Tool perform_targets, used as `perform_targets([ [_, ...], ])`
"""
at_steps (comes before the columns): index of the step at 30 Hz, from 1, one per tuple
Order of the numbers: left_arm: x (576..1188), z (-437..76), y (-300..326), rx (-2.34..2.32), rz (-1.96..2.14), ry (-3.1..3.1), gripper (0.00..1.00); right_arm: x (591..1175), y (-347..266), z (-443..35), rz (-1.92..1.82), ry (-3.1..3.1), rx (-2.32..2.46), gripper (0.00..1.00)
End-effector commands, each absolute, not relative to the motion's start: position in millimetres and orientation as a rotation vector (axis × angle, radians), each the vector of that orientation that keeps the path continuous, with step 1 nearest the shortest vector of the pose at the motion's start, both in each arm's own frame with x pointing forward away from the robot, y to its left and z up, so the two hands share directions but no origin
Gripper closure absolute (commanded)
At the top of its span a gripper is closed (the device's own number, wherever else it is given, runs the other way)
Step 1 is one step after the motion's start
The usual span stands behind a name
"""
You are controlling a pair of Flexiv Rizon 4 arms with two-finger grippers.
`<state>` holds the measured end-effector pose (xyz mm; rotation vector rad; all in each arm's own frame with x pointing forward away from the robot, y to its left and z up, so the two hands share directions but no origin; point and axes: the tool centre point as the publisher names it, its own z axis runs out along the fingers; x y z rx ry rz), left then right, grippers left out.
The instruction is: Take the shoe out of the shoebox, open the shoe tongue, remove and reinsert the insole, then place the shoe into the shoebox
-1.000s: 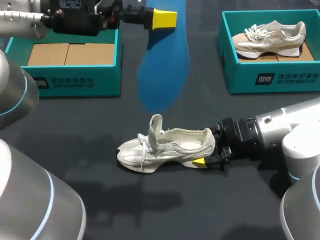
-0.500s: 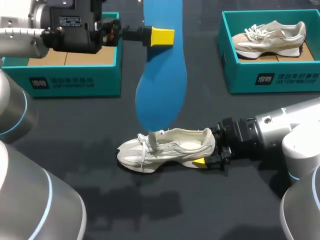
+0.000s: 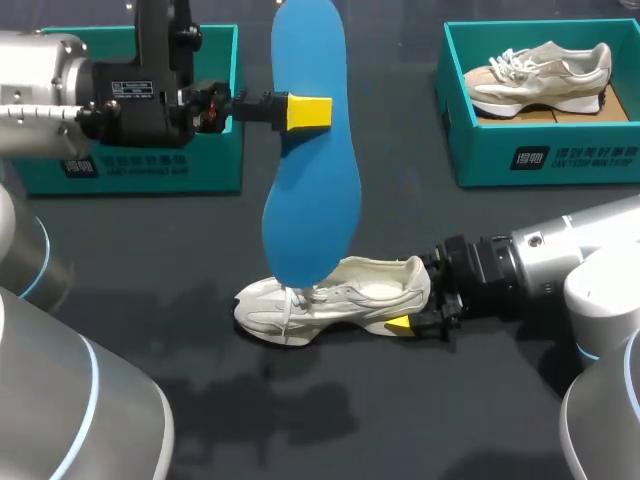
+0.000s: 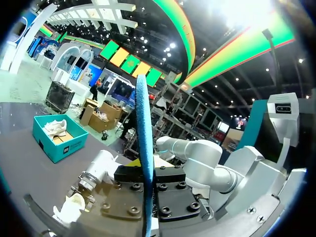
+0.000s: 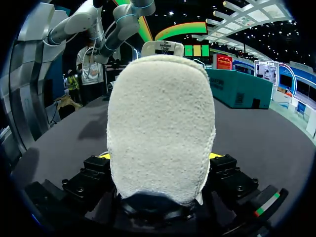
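White shoe (image 3: 335, 297) sits on its sole mid-table (image 3: 450, 420), outside both boxes, toe to the left. Right gripper (image 3: 400, 323) is clamped on its heel. Head view shows only one yellow tip, near side; right wrist view shows the heel filling the gap w/ yellow slivers either side.

Blue insole (image 3: 310, 160) hangs upright, pinched by left gripper (image 3: 305, 112). Its lower end hides the shoe's tongue; contact can't be told. Left wrist view shows it edge-on.

Right shoebox (image 3: 540, 155), far right, holds a second shoe (image 3: 540, 72) on cardboard. Left shoebox (image 3: 150, 165), far left: inside blocked by left arm.
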<state>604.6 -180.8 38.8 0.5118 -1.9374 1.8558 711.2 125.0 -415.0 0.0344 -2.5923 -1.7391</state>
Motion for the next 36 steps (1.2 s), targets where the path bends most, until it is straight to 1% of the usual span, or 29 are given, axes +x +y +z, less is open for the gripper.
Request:
perform_targets([
  [1, 600.3, 35.9, -178.9, 0.517, 1.867, -1.932, 1.0, 710.1, 125.9, -416.5, -1.737, -2.595, 0.033, 1.0],
  [25, 593.6, 33.3, -173.0, 0.502, 1.893, -1.939, 1.0, 710.5, 123.6, -415.1, -1.716, -2.605, 0.045, 1.0],
  [26, 593.6, 33.3, -173.0, 0.502, 1.893, -1.939, 1.0, 710.3, 122.4, -414.0, -1.715, -2.61, 0.05, 0.93],
  [27, 593.6, 33.3, -173.0, 0.502, 1.893, -1.939, 1.0, 709.9, 121.5, -413.4, -1.714, -2.613, 0.055, 0.7],
  [28, 593.6, 33.3, -173.0, 0.502, 1.893, -1.939, 1.0, 709.2, 120.9, -412.9, -1.708, -2.615, 0.06, 0.51],
  [29, 593.6, 33.3, -173.0, 0.502, 1.893, -1.939, 1.0, 708.6, 120.0, -412.3, -1.706, -2.616, 0.061, 0.0],
  [36, 593.6, 33.3, -173.0, 0.502, 1.893, -1.939, 1.0, 704.4, 110.3, -409.3, -1.65, -2.648, 0.043, 0.0],
])
